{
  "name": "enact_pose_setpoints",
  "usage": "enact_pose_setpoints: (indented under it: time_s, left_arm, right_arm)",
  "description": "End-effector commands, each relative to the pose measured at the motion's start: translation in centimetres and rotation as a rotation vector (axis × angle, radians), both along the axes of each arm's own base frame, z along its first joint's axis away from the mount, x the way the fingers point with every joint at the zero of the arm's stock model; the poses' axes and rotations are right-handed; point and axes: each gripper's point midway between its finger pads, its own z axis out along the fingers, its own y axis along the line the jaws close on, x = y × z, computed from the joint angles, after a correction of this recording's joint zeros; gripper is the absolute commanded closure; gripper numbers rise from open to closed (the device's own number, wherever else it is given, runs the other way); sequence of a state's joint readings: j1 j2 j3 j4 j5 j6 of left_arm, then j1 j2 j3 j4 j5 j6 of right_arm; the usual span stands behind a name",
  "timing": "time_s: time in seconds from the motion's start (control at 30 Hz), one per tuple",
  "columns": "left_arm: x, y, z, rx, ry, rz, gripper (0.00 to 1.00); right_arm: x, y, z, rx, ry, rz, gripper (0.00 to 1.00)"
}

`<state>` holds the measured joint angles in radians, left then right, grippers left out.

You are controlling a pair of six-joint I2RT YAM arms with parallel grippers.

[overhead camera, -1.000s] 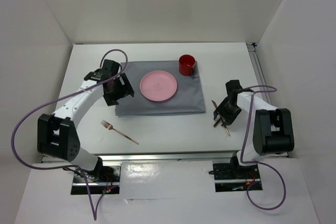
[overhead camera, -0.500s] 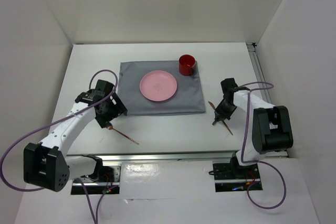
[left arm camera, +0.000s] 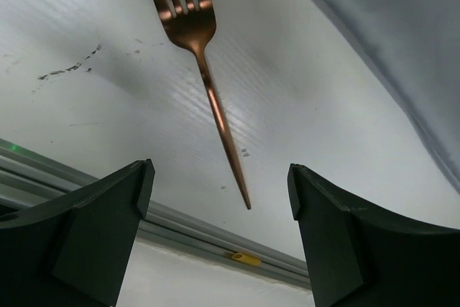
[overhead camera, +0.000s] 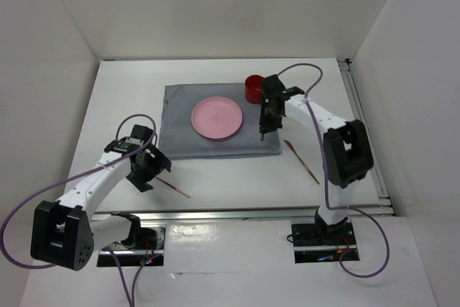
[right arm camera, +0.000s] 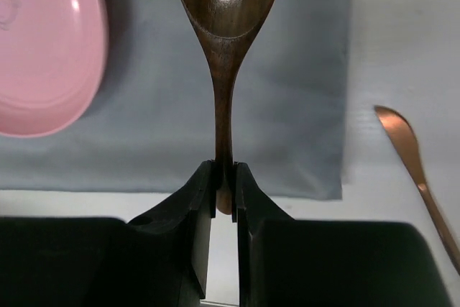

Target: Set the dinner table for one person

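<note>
Tightly clamped on a spoon (right arm camera: 224, 5), the right gripper (right arm camera: 224, 177) should lay it flat on the cloth (right arm camera: 302, 106) right of the plate (right arm camera: 43, 55); the left gripper (left arm camera: 219, 199) gapes above the fork (left arm camera: 190, 26).

Glossy dark wooden spoon (right arm camera: 225, 5) above the matt grey cloth (right arm camera: 302, 106); shiny pink plate (right arm camera: 43, 55) on it; polished coppery metal fork (left arm camera: 192, 26) beside it.

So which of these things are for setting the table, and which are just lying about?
For the job: dinner table, grey cloth, pink plate, red cup, fork, wooden spoon, copper knife.
Not part of it: purple cables, metal rail.
</note>
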<state>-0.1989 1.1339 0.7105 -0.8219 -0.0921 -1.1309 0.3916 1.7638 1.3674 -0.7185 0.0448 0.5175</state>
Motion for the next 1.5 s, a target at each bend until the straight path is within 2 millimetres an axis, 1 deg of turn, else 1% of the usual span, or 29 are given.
enact_pose_setpoints:
  time_s: [0.0, 0.07, 0.1, 0.17, 0.23, 0.27, 0.37, 0.4, 0.43, 0.5, 0.53, 0.6, 0.67, 0.73, 0.77, 0.8, 0.83, 0.93, 0.97, 1.0, 1.1, 1.13, 1.2, 1.23, 1.3, 1.33, 1.4, 1.43, 1.47]
  left_arm:
    - [1.6, -0.9, 0.3, -0.044, -0.037, 0.061, 0.07]
    - [1.9, -0.8, 0.0, -0.028, -0.023, 0.076, 0.07]
    - [2.1, -0.7, -0.2, -0.015, -0.013, 0.079, 0.07]
    - [2.0, -0.7, -0.7, -0.002, 0.007, 0.095, 0.07]
    - [2.4, -1.1, -1.4, 0.001, 0.018, 0.083, 0.07]
    - [2.2, -1.3, -1.8, 0.004, 0.035, 0.080, 0.07]
    - [2.3, -2.1, -2.7, 0.014, 0.073, 0.063, 0.07]
    - [2.4, -2.2, -2.7, 0.027, 0.080, 0.059, 0.07]
    - [2.2, -1.9, -3.3, 0.047, 0.101, 0.061, 0.07]
    - [2.4, -2.1, -3.5, 0.060, 0.107, 0.061, 0.08]
    - [2.1, -2.3, -3.7, 0.065, 0.125, 0.061, 0.10]
    - [2.0, -2.1, -4.1, 0.079, 0.138, 0.075, 0.21]
    - [2.0, -2.1, -4.3, 0.079, 0.147, 0.094, 0.48]
    - [1.9, -2.1, -4.5, 0.078, 0.144, 0.094, 0.66]
    - [1.7, -2.0, -4.7, 0.079, 0.152, 0.103, 0.85]
    - [1.3, -1.9, -4.7, 0.084, 0.165, 0.103, 0.92]
    - [0.9, -1.5, -4.6, 0.101, 0.175, 0.104, 0.97]
    - [1.0, -0.6, -3.0, 0.132, 0.147, 0.121, 1.00]
    - [1.4, -0.2, -1.7, 0.146, 0.099, 0.088, 1.00]
    - [1.7, -0.2, -1.2, 0.144, 0.067, 0.044, 1.00]
    - [4.3, -0.7, 1.7, 0.165, -0.069, -0.150, 1.00]
    - [5.7, -1.2, 3.5, 0.178, -0.127, -0.204, 1.00]
    - [6.8, -0.7, 4.8, 0.263, -0.133, -0.310, 1.00]
    - [8.3, -1.2, 5.6, 0.287, -0.134, -0.348, 1.00]
    - [9.8, -1.3, 5.7, 0.330, -0.103, -0.438, 1.00]
    - [11.5, -1.6, 5.5, 0.359, -0.076, -0.484, 1.00]
    - [12.9, -1.9, 5.0, 0.374, -0.045, -0.528, 1.00]
    - [14.3, -2.7, 5.5, 0.377, -0.066, -0.549, 1.00]
    - [15.0, -3.0, 4.2, 0.380, -0.029, -0.556, 1.00]
  right_arm:
    - [0.5, 0.8, -1.5, -0.059, 0.054, 0.087, 1.00]
    - [1.3, 1.8, -1.4, -0.050, 0.052, 0.100, 1.00]
    - [1.2, 1.7, -2.4, -0.062, 0.083, 0.100, 1.00]
    - [1.5, 2.2, -2.6, -0.048, 0.090, 0.117, 1.00]
    - [1.6, 2.6, -3.6, -0.041, 0.107, 0.123, 1.00]
    - [2.2, 2.8, -3.8, -0.040, 0.106, 0.123, 1.00]
    - [2.7, 2.8, -3.8, -0.052, 0.103, 0.117, 0.94]
    - [2.9, 2.9, -3.9, -0.052, 0.102, 0.117, 0.72]
    - [2.9, 2.9, -3.9, -0.052, 0.102, 0.117, 0.56]
    - [2.9, 3.3, -2.7, -0.042, 0.075, 0.126, 0.44]
    - [2.9, 3.3, -2.3, -0.039, 0.065, 0.126, 0.30]
    - [2.5, 3.2, -1.2, -0.031, 0.047, 0.126, 0.25]
    - [2.3, 2.7, -0.3, -0.042, 0.031, 0.109, 0.24]
    - [1.9, 2.3, 1.2, -0.037, 0.004, 0.096, 0.24]
    - [1.6, 2.2, 1.4, -0.036, 0.001, 0.096, 0.24]
    - [1.2, 1.8, 1.4, -0.049, 0.006, 0.091, 0.24]
    - [1.2, 1.8, 2.7, -0.037, -0.022, 0.090, 0.24]
    - [0.7, 0.4, 4.0, -0.042, -0.040, 0.065, 0.24]
    - [0.8, 0.1, 4.5, -0.038, -0.051, 0.055, 0.24]
    - [0.5, -0.1, 4.6, -0.037, -0.053, 0.055, 0.24]
    - [0.4, -1.0, 5.0, -0.036, -0.074, 0.048, 0.24]
    - [0.1, -1.1, 5.0, -0.037, -0.073, 0.048, 0.24]
    - [-0.4, -1.4, 4.8, -0.024, -0.061, 0.055, 0.21]
    - [-0.7, -1.9, 4.1, -0.031, -0.041, 0.046, 0.20]
    - [-1.3, -3.0, 4.3, -0.035, -0.032, 0.024, 0.18]
    - [-2.0, -4.2, 4.1, -0.042, -0.018, -0.012, 0.18]
    - [-2.7, -5.6, 4.0, -0.038, -0.011, -0.057, 0.18]
    - [-2.7, -6.4, 4.1, -0.001, -0.010, -0.098, 0.18]
    - [-3.7, -7.1, 4.1, 0.015, -0.005, -0.120, 0.18]
